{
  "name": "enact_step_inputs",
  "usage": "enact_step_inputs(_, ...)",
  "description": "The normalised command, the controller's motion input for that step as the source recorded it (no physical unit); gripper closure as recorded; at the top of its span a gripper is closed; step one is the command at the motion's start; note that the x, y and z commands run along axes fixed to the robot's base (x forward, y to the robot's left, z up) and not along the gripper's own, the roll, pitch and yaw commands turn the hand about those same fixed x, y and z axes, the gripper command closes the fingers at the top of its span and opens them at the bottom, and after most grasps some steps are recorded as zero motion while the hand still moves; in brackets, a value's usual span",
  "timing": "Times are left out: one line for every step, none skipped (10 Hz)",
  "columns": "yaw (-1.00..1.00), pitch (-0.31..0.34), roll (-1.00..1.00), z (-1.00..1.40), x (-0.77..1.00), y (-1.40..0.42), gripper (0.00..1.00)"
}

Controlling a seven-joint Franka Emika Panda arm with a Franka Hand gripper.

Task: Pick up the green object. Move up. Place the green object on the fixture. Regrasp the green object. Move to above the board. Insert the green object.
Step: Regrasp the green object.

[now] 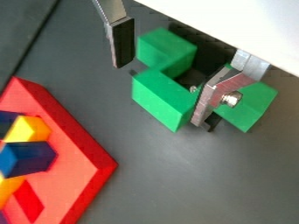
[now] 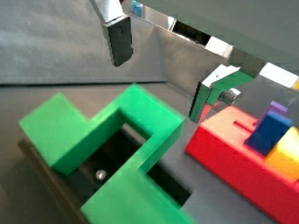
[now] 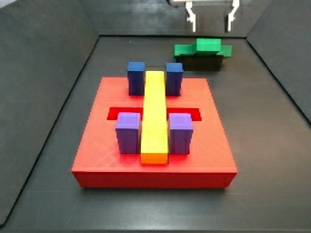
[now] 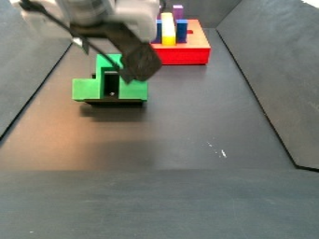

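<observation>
Two fingers apart, green piece parked on the fixture

From where I stand, the green object (image 3: 203,46) sits on the fixture (image 3: 206,62) at the far end of the floor, well apart from the board (image 3: 152,155). The gripper (image 3: 210,15) hangs just above it, plates spread and gripping nothing. I judge the piece rests there so the arm can take a fresh hold before insertion. In a side view its long axis runs crosswise to the board's yellow bar (image 3: 155,116), with the raised middle cube up. In a wrist view the fingers (image 1: 119,42) straddle the green object (image 1: 163,94) without touching.
</observation>
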Motion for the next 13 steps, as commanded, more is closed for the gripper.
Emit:
enact_step_inputs(-0.15, -0.117, 0.09, 0.35, -0.27, 0.0, 0.0)
enact_step_inputs(-0.18, 0.083, 0.93, 0.28, -0.34, -0.55, 0.0)
enact_step_inputs(-0.01, 0.369, 1.0, 0.06, 0.0, -0.51, 0.0)
enact_step_inputs(0.0, 0.389, 1.0, 0.0, 0.0, -0.51, 0.0)
enact_step_inputs(0.0, 0.386, 1.0, 0.0, 0.0, -0.51, 0.0)
enact_step_inputs(0.0, 0.374, 1.0, 0.0, 0.0, -0.53, 0.0)
enact_step_inputs(0.0, 0.363, 1.0, 0.0, 0.0, -0.53, 0.0)
enact_step_inputs(0.0, 0.351, 1.0, 0.0, 0.0, -0.52, 0.0)
enact_step_inputs(0.0, 0.326, 1.0, 0.0, 0.0, -0.53, 0.0)
enact_step_inputs(0.01, 0.249, 1.0, 0.0, 0.0, -0.55, 0.0)
enact_step_inputs(0.05, 0.131, 1.0, 0.0, 0.0, -0.58, 0.0)
enact_step_inputs(0.01, 0.08, 0.96, 0.0, 0.0, -0.64, 0.0)
enact_step_inputs(0.0, 0.046, 0.91, 0.0, 0.0, -0.63, 0.0)
